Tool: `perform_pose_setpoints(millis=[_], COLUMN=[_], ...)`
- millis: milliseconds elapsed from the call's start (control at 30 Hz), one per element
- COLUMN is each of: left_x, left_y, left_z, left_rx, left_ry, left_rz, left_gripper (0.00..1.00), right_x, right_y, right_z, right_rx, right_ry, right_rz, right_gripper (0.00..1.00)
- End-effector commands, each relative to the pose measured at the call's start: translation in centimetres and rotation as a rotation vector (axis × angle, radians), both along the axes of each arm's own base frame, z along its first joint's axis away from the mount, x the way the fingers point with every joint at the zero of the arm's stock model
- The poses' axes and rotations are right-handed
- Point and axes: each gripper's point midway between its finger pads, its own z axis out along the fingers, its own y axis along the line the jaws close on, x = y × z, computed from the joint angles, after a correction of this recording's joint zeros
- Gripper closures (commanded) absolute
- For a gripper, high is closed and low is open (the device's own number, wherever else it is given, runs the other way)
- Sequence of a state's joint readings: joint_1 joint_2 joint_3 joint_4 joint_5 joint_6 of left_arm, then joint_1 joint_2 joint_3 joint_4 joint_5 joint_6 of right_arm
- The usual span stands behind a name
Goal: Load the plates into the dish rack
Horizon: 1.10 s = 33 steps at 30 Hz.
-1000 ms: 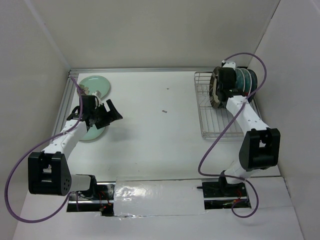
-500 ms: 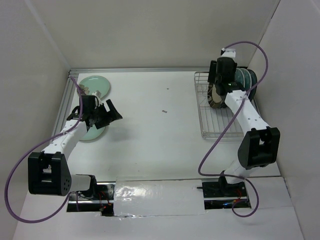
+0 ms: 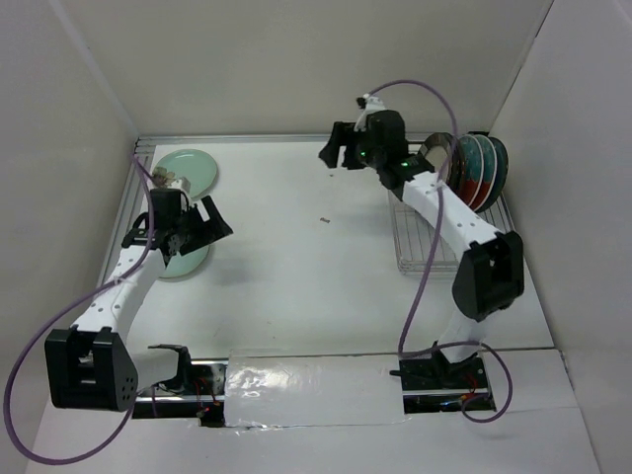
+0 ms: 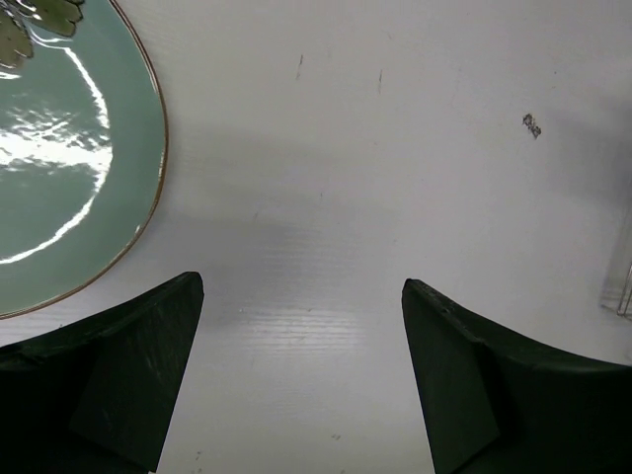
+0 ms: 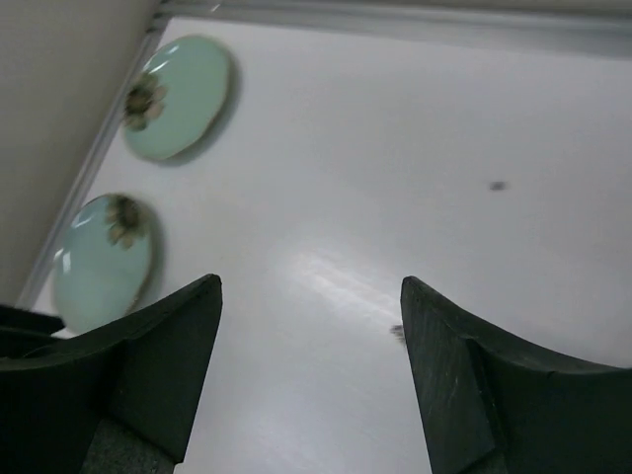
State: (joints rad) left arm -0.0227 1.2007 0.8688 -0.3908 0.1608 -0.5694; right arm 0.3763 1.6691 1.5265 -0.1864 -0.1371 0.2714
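Observation:
Two mint-green plates with flowers lie flat at the table's far left. One plate sits by the back corner. The nearer plate is partly hidden under my left gripper, which hangs open just right of its rim over bare table. Several plates, teal and red among them, stand on edge at the back of the silver wire dish rack. My right gripper is open and empty, high over the table's back middle, left of the rack.
The white enclosure walls close in the table at back and sides, with a metal rail along the left edge. A small dark speck lies mid-table. The rack's front rows hold nothing.
My right gripper opened, left a plate standing in the rack and swung left, away from the rack. The left arm shifted only slightly and stayed open.

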Motion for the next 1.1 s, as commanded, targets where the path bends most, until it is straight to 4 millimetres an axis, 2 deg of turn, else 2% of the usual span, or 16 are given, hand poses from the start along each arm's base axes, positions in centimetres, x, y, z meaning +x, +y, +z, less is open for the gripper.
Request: perform_pose_setpoints(millis=[0,33,100,133,200,233,300,367,433,467,533,567,633,667,1000,1067], left_x=[-0.1,-0.4,-1.3,-1.7,-2.1,-2.8,-3.3,-3.7,-4.1,-4.5,-4.7,-4.7,-5.2,-5.3,-7.3,-7.4], left_y=[1.5,1.7,1.9,1.9,2.3,2.6,3.3,3.8,4.0,4.0,4.0,4.0,4.0,4.0,3.5,3.3], left_z=[2.3,2.3,2.0,2.3,2.6,3.0,3.2,3.3,3.0,2.8,2.7,3.0,2.9,3.2,5.5,5.8], left_rx=[0.077,0.085,0.093,0.093,0.11,0.125,0.153,0.178,0.185,0.186,0.185,0.184,0.185,0.185,0.162,0.149], left_ry=[-0.064,-0.06,-0.053,-0.056,-0.069,-0.073,-0.074,-0.072,-0.066,-0.058,-0.061,-0.073,-0.06,-0.072,-0.167,-0.177], left_rz=[0.027,0.034,0.043,0.043,0.061,0.064,0.094,0.106,0.112,0.112,0.112,0.113,0.112,0.113,0.09,0.09], left_gripper=[0.06,0.06,0.06,0.06,0.06,0.06,0.04,0.04,0.04,0.04,0.04,0.04,0.04,0.04,0.02,0.02], right_x=[-2.2,-2.0,-3.2,-3.3,-4.6,-5.0,-6.3,-7.1,-8.3,-8.7,-9.8,-10.2,-11.0,-10.9,-13.5,-13.7], right_y=[8.6,10.0,13.6,14.9,18.2,19.3,22.2,24.0,26.6,27.4,29.4,30.0,31.8,31.9,36.7,37.6], right_z=[-2.5,-5.3,-6.3,-8.9,-9.6,-12.3,-12.4,-15.3,-15.3,-17.2,-17.4,-19.1,-19.2,-20.8,-24.9,-24.7], right_rx=[0.207,0.217,0.284,0.288,0.337,0.33,0.365,0.367,0.388,0.382,0.396,0.39,0.416,0.415,0.47,0.505], right_ry=[0.168,0.236,0.306,0.366,0.415,0.474,0.499,0.567,0.579,0.616,0.64,0.674,0.695,0.727,0.865,0.884], right_rz=[0.238,0.256,0.337,0.356,0.442,0.456,0.53,0.553,0.602,0.609,0.631,0.628,0.642,0.626,0.574,0.573], right_gripper=[0.2,0.2,0.22,0.23,0.23,0.24,0.25,0.26,0.26,0.26,0.26,0.26,0.27,0.27,0.31,0.31])
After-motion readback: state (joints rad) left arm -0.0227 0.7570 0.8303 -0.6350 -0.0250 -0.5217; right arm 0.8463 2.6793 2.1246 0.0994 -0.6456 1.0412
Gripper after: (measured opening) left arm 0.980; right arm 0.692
